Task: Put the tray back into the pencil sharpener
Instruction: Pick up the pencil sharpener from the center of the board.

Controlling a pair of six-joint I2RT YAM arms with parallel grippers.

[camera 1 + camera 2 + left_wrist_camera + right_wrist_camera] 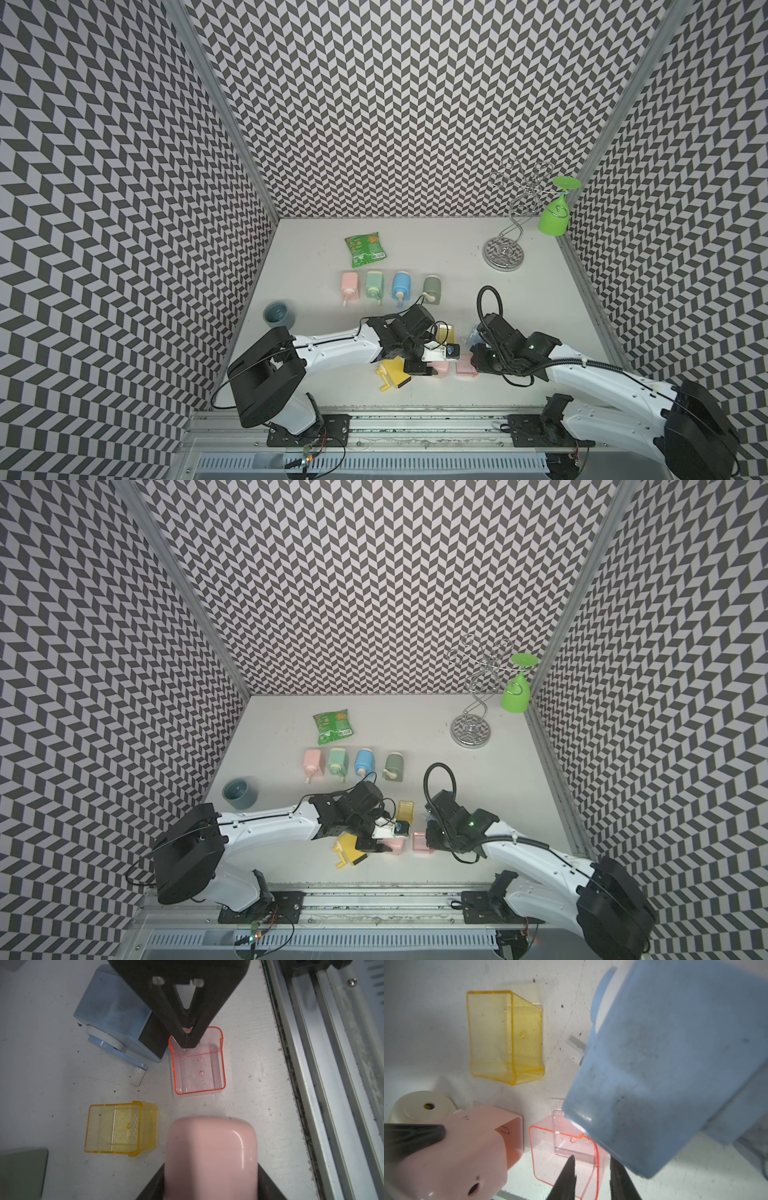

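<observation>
My left gripper (211,1188) is clamped on the pink sharpener (211,1153). Just beside it, the tray (199,1072) is pinched by one thin wall in my right gripper (188,1040), not yet in. I judge so narrow a pinch could let the tray swivel and jam crooked on entry. Sharpener: smooth, rounded, opaque plastic. Tray: clear, glossy, pink-tinted box with orange-glowing edges.

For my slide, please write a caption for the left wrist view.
Right gripper pinches the pink tray; left gripper holds the pink sharpener.
</observation>
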